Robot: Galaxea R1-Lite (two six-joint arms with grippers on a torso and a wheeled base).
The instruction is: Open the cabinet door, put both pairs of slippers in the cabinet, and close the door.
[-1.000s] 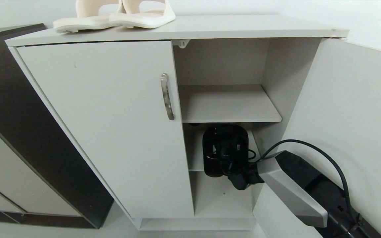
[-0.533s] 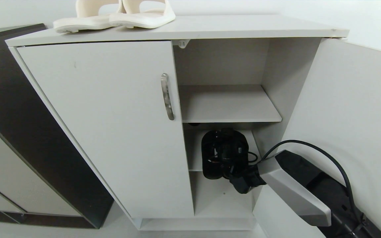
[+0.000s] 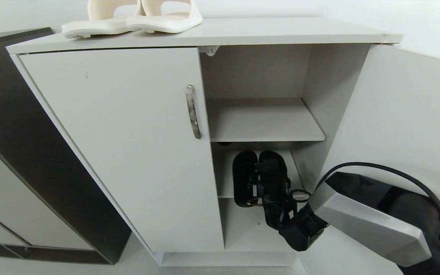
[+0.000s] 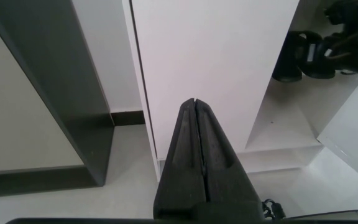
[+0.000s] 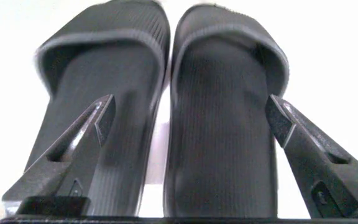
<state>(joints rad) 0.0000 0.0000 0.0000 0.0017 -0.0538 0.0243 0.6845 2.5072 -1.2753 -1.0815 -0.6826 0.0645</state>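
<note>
Left gripper (image 4: pixel 194 109): fingers pressed together, empty, low before the closed left door (image 3: pixel 120 133).
White slippers (image 3: pixel 132 21): on the cabinet top (image 3: pixel 281 32), not yet stowed.
Black slippers (image 3: pixel 243 175): now released, side by side on the lower shelf (image 3: pixel 225 179).
Right gripper (image 5: pixel 189 106): has backed out; fingers spread wide, empty.
Meaning: first pair looks done; the white pair and closing remain.
Room: dark panel (image 3: pixel 21 114) left, right door (image 3: pixel 403 114) swung open.

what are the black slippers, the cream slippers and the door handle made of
Black slippers: probably soft foam or rubber, matte, with fine ribbing across the straps.
Cream slippers: likely moulded foam or plastic, smooth and matte.
Door handle: seemingly metal, silvery with bright reflections.
</note>
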